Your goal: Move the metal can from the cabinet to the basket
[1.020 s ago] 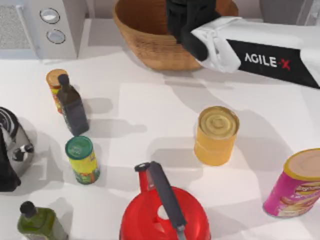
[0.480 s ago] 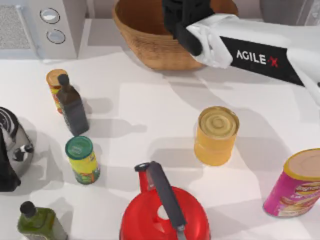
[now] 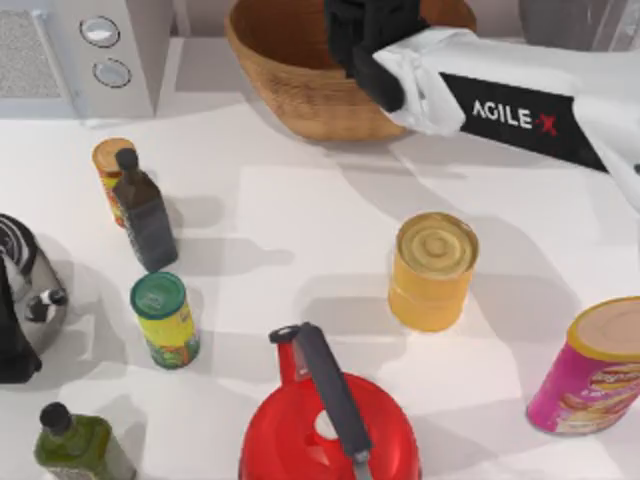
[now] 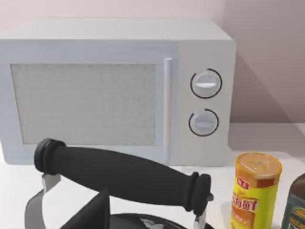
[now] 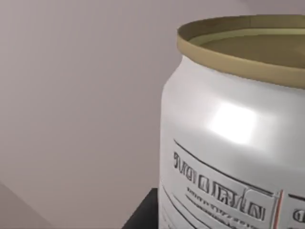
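**Right hand over the basket, can close before its camera**

The right hand (image 3: 372,40) hangs above the basket (image 3: 290,95) at the far edge of the surface (image 3: 300,230); whether it is apart or together cannot be told. The metal can (image 5: 233,143) stands close before the right wrist camera (silver-white, gold-rimmed top). The left arm sits parked by the kettle (image 4: 119,176), facing the microwave (image 4: 119,90).

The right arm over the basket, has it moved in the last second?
Yes. The right arm slid toward the top view's left, farther over the basket, then settled.
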You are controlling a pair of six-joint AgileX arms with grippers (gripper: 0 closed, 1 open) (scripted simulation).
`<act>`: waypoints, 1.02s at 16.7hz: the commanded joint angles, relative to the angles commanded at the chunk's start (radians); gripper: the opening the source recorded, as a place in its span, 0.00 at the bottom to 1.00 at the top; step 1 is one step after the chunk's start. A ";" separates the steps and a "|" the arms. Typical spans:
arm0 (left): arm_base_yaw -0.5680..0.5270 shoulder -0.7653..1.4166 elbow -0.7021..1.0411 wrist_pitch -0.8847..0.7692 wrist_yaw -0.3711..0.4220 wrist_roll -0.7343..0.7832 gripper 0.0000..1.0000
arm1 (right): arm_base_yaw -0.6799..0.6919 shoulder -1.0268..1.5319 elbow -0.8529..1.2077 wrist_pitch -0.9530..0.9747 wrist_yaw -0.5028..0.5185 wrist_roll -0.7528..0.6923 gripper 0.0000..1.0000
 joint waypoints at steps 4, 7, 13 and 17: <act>0.000 0.000 0.000 0.000 0.000 0.000 1.00 | 0.000 0.000 0.000 0.000 0.000 0.000 0.68; 0.000 0.000 0.000 0.000 0.000 0.000 1.00 | 0.000 0.000 0.000 0.000 0.000 0.000 0.90; 0.000 0.000 0.000 0.000 0.000 0.000 1.00 | 0.000 0.000 0.000 0.000 0.000 0.000 1.00; 0.000 0.000 0.000 0.000 0.000 0.000 1.00 | 0.000 0.000 0.000 0.000 0.000 0.000 1.00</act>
